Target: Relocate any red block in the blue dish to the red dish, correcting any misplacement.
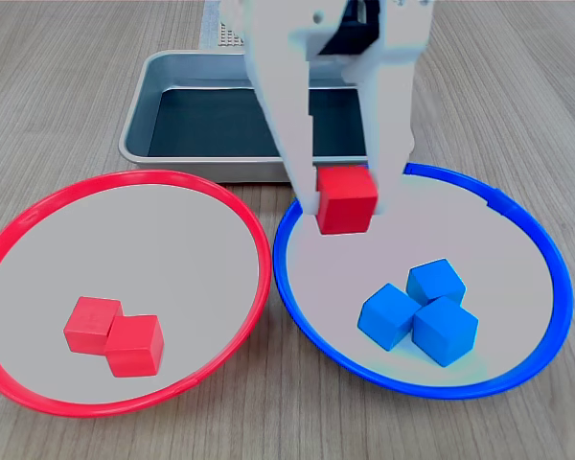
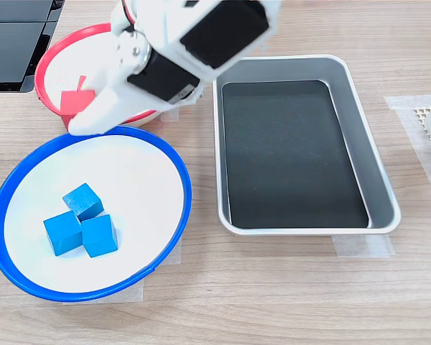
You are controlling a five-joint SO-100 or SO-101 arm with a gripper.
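In the first exterior view the white plastic gripper (image 1: pixel 346 196) is clamped on the red block (image 1: pixel 346 199), one finger on each side, holding it clear of the floor of the blue dish (image 1: pixel 517 225), over that dish's far left part and not far inside its rim. In the second exterior view the same block (image 2: pixel 75 102) shows only as a red corner behind the gripper's pale finger (image 2: pixel 100 115), near the blue dish's (image 2: pixel 174 169) far rim.

The blue dish and the red dish (image 1: pixel 38 206) are round and shallow, with glossy coloured rims and matte pale grey insides; in the first exterior view their rims nearly touch at the middle. Three blue cubes (image 1: pixel 420 311) huddle together in the blue dish's near part, leaving its far half open. Two red cubes (image 1: pixel 113 335) sit touching in the red dish's near part, with wide bare floor around them.

Just beyond both dishes lies a rectangular metal tray (image 1: pixel 139 120) with rounded corners and a dark floor. All rest on a wood-grain table (image 1: pixel 57 77). No writing can be read.
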